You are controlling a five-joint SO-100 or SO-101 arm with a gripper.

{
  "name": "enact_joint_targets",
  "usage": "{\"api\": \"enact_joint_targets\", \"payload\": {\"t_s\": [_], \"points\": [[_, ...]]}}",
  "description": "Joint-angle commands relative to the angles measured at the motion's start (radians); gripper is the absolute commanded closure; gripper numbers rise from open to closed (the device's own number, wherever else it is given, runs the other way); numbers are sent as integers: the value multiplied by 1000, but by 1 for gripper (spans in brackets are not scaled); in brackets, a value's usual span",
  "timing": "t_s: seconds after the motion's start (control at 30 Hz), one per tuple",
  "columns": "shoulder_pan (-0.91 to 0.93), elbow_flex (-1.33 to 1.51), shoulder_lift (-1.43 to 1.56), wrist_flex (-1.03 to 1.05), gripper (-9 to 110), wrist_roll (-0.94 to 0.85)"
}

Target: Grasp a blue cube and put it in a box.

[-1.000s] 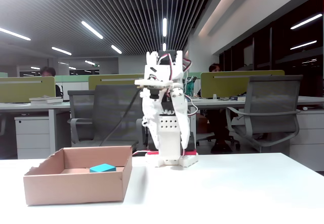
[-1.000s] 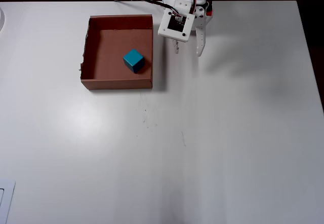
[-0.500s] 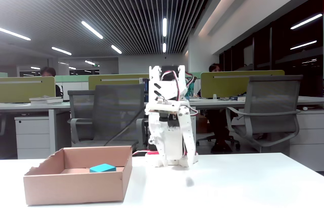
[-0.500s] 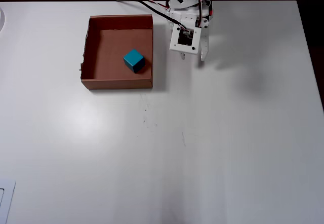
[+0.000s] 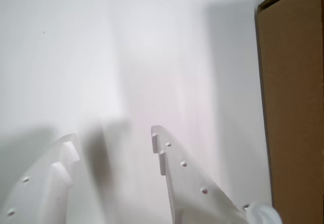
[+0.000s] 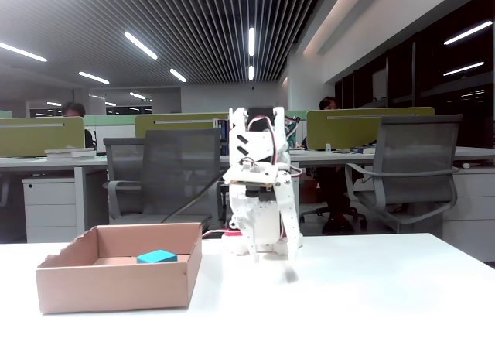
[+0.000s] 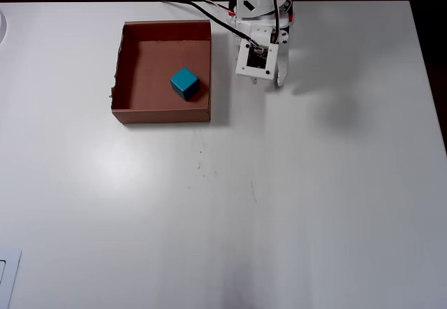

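The blue cube (image 7: 185, 83) lies inside the brown cardboard box (image 7: 160, 115), right of its middle in the overhead view. In the fixed view the cube's top (image 6: 157, 256) shows just above the box's front wall (image 6: 116, 284). My gripper (image 7: 269, 80) hangs folded close to the arm's base, right of the box and apart from it. In the wrist view the gripper (image 5: 114, 135) is open with only bare white table between the two white fingers (image 5: 187, 178). The box's outer wall (image 5: 293, 107) fills that view's right edge. In the fixed view the gripper (image 6: 274, 253) points down at the table.
Dark cables (image 7: 195, 7) run from the arm's base behind the box. The white table (image 7: 279, 204) stretches wide in front of the arm. A pale flat object (image 7: 7, 281) sits at the table's lower left corner. Office chairs (image 6: 414, 164) and desks stand behind the table.
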Motion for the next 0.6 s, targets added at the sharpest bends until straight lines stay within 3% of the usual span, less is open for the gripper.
{"api": "enact_joint_targets", "payload": {"t_s": [0.0, 0.57], "points": [[-8, -6, 0, 9, 83, 2], [0, -6, 0, 9, 77, 2]]}}
